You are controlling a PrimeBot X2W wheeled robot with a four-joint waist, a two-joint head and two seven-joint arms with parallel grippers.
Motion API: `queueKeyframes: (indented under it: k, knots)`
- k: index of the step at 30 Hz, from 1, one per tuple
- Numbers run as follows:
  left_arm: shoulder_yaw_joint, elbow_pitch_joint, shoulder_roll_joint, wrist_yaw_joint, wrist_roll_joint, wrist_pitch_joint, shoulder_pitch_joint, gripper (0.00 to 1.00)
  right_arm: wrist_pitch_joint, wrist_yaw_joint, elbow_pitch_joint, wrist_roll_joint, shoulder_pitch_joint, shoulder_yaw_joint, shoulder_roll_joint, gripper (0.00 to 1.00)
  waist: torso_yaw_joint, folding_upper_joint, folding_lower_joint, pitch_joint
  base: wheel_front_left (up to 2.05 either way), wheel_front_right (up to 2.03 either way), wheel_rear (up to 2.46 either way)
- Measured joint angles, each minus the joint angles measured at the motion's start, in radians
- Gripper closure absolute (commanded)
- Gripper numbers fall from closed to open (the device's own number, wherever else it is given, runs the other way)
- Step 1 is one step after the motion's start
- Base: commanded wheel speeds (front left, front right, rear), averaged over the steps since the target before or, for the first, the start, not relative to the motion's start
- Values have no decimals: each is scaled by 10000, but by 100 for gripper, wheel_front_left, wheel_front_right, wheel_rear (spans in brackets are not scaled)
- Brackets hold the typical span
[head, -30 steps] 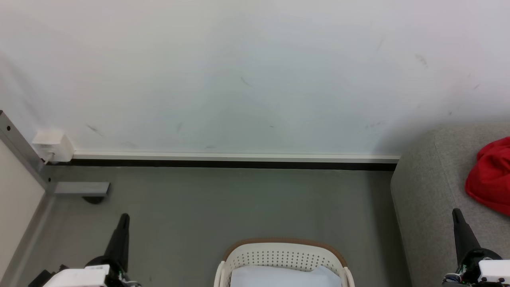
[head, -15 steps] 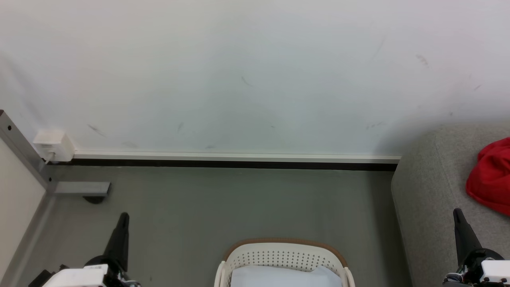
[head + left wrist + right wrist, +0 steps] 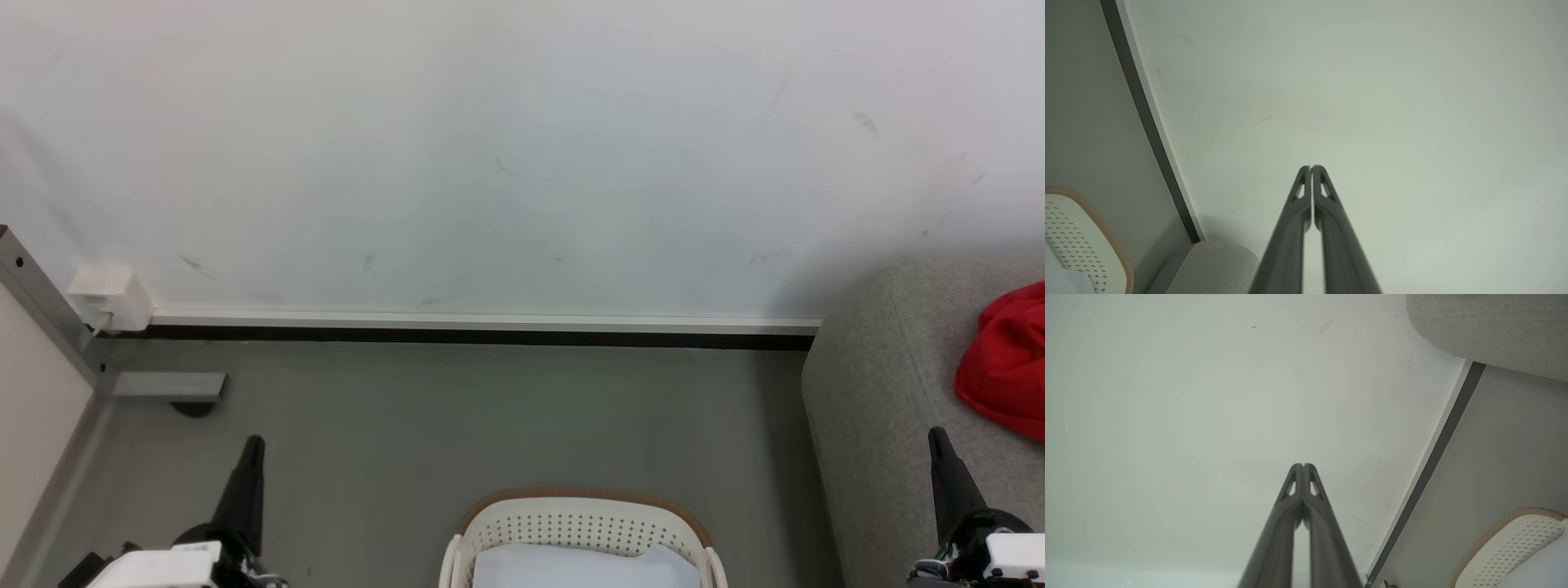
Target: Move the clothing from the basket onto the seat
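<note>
Clothing bunched red on seat; white cloth lies in basket

A white wall, faintly scuffed with dark marks, rises behind a plain grey floor. A white skirting board with a dark strip beneath runs where they meet. At the left, a small white box sits by a grey metal post with a flat foot, edging a pale panel. Light is even.
</note>
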Motion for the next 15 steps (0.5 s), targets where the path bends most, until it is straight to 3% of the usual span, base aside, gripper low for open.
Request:
queueKeyframes:
  k: [15]
  knots:
    - [0, -2, 0, 0, 0, 0, 0, 100, 2, 0, 0, 0, 0, -10, 6, 100, 0, 0, 0, 0, 0, 0, 0]
